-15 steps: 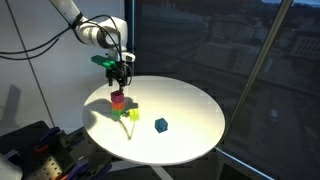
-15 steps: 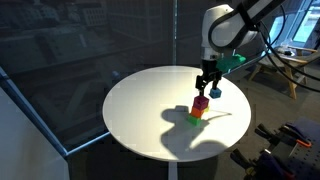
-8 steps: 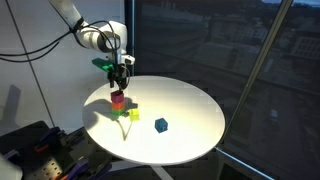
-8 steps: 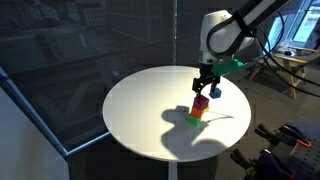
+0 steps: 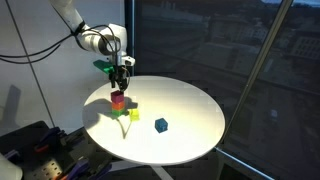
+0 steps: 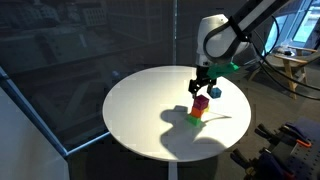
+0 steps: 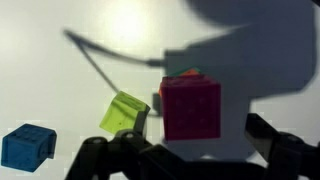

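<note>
I lower the gripper [image 6: 201, 84] a little toward the red cube [image 6: 200, 104], jaws fully apart and holding nothing. The cube sits on the orange block [image 6: 193, 119] unaided.

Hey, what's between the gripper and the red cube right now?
Nothing: in an exterior view only a small bare gap separates the open gripper from the red cube below.
</note>
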Motion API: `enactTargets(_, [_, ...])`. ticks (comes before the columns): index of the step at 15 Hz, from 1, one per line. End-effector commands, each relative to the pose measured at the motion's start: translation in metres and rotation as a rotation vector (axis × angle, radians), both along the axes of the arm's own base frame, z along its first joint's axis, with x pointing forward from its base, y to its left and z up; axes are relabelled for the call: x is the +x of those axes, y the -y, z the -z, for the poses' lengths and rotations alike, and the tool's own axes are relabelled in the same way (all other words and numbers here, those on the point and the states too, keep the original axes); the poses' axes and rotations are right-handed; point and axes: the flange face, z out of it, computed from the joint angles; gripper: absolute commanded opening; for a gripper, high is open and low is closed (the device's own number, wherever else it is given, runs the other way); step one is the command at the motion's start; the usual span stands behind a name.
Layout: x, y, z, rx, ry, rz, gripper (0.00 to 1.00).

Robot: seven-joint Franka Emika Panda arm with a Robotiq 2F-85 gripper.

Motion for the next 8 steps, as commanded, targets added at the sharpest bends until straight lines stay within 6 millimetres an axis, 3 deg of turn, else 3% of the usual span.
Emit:
enactTargets(1, [0.012,0.002,-0.001,-0.002,0.007,0.024,1.0])
enactTargets(8, [0.017,0.008,0.01,-0.01,-0.006,0.033,1.0])
